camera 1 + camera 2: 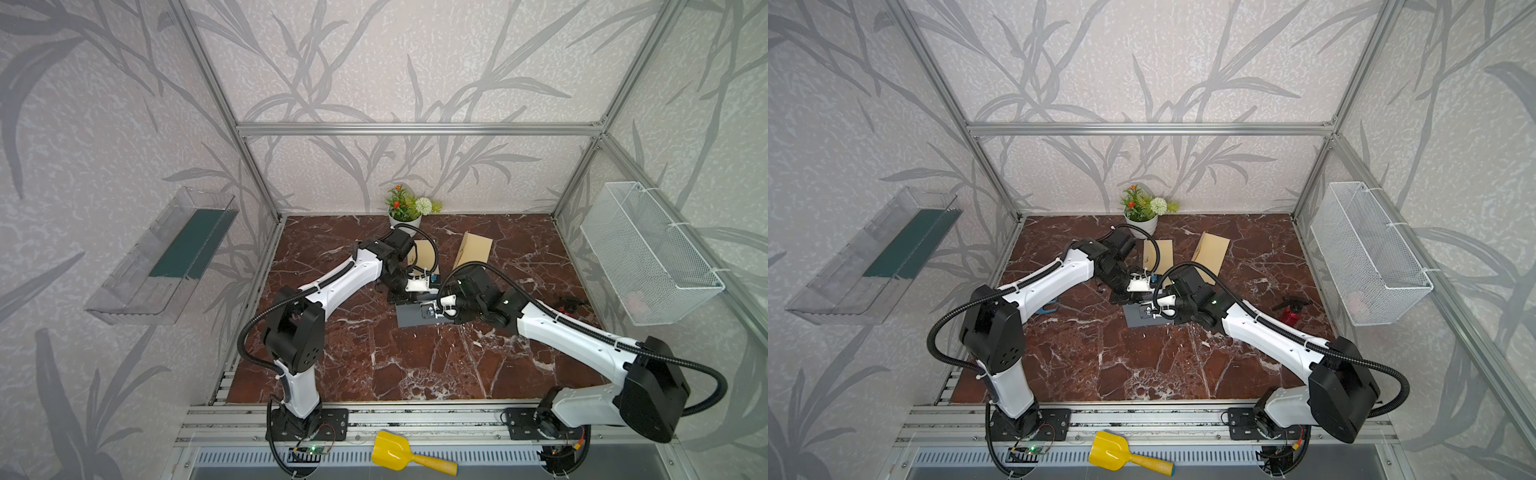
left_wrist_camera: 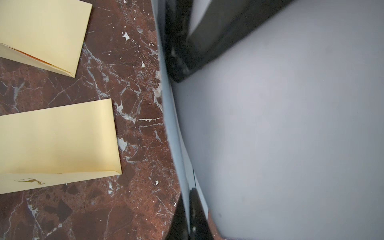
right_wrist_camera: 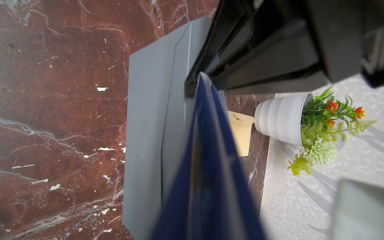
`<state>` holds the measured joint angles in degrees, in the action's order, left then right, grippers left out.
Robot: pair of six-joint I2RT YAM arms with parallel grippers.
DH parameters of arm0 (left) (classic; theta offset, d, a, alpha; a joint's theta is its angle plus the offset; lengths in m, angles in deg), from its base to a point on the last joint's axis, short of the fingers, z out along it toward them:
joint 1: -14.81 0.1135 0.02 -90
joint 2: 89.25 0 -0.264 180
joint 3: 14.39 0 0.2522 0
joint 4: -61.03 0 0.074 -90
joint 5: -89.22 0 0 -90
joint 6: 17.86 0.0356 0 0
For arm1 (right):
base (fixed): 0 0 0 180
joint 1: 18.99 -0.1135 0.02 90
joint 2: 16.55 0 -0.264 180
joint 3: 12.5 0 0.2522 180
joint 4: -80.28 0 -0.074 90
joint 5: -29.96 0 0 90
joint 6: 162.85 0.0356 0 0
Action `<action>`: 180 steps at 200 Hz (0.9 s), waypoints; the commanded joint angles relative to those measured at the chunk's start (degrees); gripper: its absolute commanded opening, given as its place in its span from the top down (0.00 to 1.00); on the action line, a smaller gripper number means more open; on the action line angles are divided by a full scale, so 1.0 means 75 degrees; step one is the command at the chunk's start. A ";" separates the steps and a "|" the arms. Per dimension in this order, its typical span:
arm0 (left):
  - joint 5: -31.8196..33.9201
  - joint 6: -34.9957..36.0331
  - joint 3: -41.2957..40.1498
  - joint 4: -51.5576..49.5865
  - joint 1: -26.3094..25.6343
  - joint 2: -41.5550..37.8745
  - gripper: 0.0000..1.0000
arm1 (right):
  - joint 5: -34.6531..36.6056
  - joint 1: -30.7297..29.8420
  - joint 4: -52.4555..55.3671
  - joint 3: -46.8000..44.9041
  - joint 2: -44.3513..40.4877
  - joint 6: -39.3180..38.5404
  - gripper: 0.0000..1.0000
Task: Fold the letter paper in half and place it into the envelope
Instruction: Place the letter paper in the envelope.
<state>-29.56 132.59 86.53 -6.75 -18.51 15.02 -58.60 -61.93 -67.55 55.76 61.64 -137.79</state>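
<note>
1. Nearest the camera, a yellow plastic scoop lies on the front ledge, well apart from the work.
2. Mid-table, over the glossy red-brown marble table, the left gripper is clenched on one edge of the letter paper. It is a thin, bowed sheet (deep blue in the right wrist view). The right gripper, jaws closed, grasps the opposite end.
3. Just beneath the sheet lies the grey envelope, matte and flat, its seams showing.
4. Behind, a gold-marked cream envelope and a second cream envelope lie side by side, apart.
5. By the back wall, a ribbed white pot holds greenery and orange flowers.
</note>
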 commanded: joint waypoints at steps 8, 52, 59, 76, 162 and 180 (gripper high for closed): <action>-0.0358 0.0263 0.0059 -0.0308 -0.0020 -0.0277 1.00 | 0.0319 -0.0115 -0.0033 -0.0075 0.0098 -0.0083 1.00; -0.0404 0.0238 0.0098 -0.0324 -0.0006 -0.0268 1.00 | 0.0458 -0.0227 0.0062 -0.0154 0.0168 0.0206 1.00; -0.0395 0.0227 0.0098 -0.0310 -0.0004 -0.0263 1.00 | 0.0444 -0.0228 0.0128 -0.0159 0.0168 0.0270 1.00; -0.0391 0.0197 0.0098 -0.0295 0.0002 -0.0261 1.00 | 0.0432 -0.0251 0.0384 -0.0131 0.0174 0.0522 1.00; -0.0464 0.0182 0.0145 -0.0351 0.0022 -0.0206 1.00 | 0.0943 -0.0462 0.1224 -0.0028 0.0327 0.1511 0.99; -0.0464 0.0169 0.0186 -0.0386 0.0017 -0.0190 1.00 | 0.1035 -0.0474 0.1340 0.0054 0.0344 0.1873 0.96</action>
<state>-31.18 132.61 86.53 -7.63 -18.51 15.02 -52.64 -65.14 -61.08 55.08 63.67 -127.83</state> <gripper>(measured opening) 0.047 0.046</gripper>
